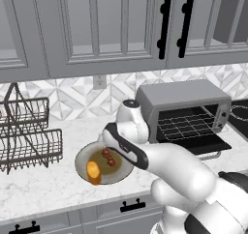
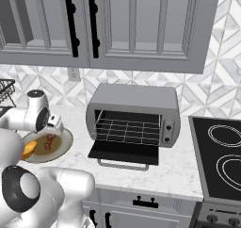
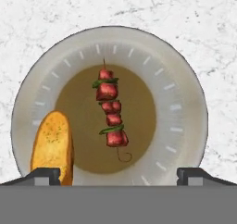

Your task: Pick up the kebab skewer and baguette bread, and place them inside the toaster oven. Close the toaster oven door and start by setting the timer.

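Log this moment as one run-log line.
gripper: open, above plate | kebab skewer, baguette bread: on plate | toaster oven door: open

Red-brown kebab skewer [image 3: 110, 109], golden-orange baguette bread [image 3: 53, 146], grey toaster oven [image 2: 133, 114], white marbled counter [image 3: 203, 28].

Flat, even light fills the kitchen, with no glare or hard shadows. The toaster oven [image 2: 133, 116] is dark inside. Everything looks sharp though coarsely rendered, edges undistorted.
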You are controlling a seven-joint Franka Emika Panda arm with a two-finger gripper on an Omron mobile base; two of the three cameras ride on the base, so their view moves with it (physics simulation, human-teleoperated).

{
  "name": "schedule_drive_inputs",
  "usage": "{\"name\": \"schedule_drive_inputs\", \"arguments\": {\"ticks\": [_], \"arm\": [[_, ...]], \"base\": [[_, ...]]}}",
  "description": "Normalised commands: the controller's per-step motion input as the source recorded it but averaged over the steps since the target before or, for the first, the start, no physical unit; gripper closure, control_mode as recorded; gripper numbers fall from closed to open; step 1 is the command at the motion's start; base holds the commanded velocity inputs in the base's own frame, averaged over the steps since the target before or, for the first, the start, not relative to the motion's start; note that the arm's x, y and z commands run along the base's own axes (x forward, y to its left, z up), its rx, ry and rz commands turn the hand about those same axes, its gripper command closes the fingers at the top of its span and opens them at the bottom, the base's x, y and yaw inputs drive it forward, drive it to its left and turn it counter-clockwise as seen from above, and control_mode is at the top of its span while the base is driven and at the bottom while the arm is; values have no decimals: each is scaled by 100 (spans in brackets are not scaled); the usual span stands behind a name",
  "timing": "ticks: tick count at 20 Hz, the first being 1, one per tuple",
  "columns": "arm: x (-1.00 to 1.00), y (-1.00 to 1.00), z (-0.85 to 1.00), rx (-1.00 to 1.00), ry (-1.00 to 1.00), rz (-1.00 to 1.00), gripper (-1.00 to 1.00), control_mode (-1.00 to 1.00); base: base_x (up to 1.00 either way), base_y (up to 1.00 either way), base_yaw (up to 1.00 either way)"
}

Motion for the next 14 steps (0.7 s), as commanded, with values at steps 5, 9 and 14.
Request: {"name": "schedule_drive_inputs", "arguments": {"ticks": [5,9,14], "arm": [[7,18,-33,-1,1,0,-100,-100],[10,0,-35,0,0,0,-100,-100],[6,0,-44,-1,0,0,-100,-100]], "base": [[0,0,0],[0,0,0],[0,0,0]]}}
